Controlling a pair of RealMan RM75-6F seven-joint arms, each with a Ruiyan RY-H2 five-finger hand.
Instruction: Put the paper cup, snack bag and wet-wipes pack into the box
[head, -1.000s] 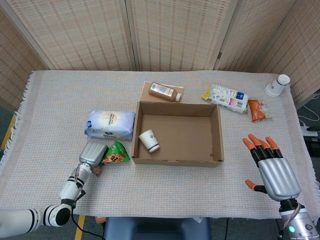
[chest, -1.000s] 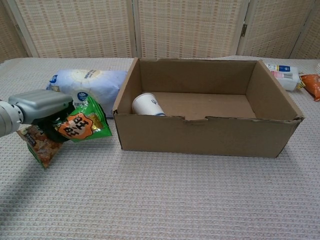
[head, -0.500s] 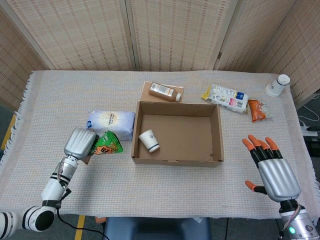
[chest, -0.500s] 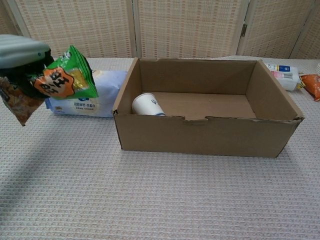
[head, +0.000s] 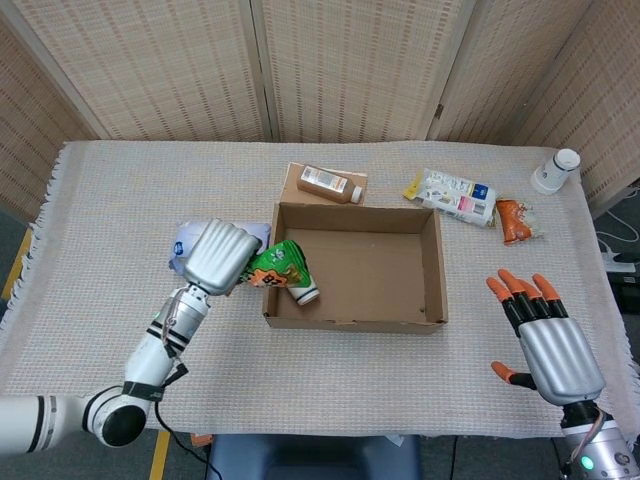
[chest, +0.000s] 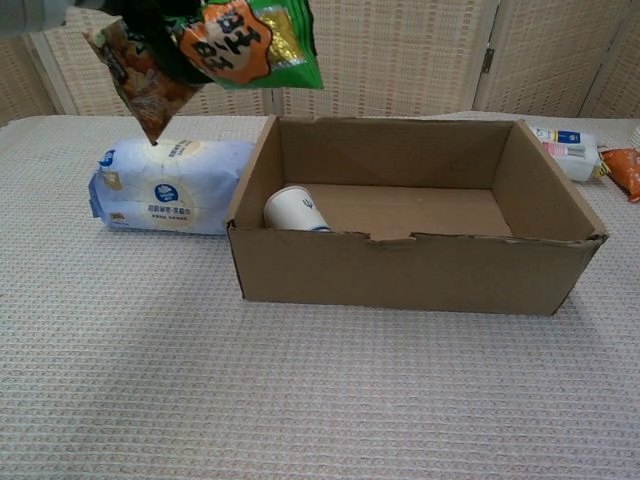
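The box (head: 355, 266) is open at the top, and most of its floor is bare. Only the paper cup (head: 301, 287) lies on its side in the left front corner, against the left wall.

Just beside the left wall, outside, lies the wipes pack (chest: 168, 187), so the room there is narrow. Behind the box a bottle (head: 330, 183) rests on the back flap.

The cloth in front of the box is free, and also the strip between the box and the right hand (head: 549, 340). The left hand (head: 218, 257) hangs high with the snack bag (chest: 240, 42) over the left wall.
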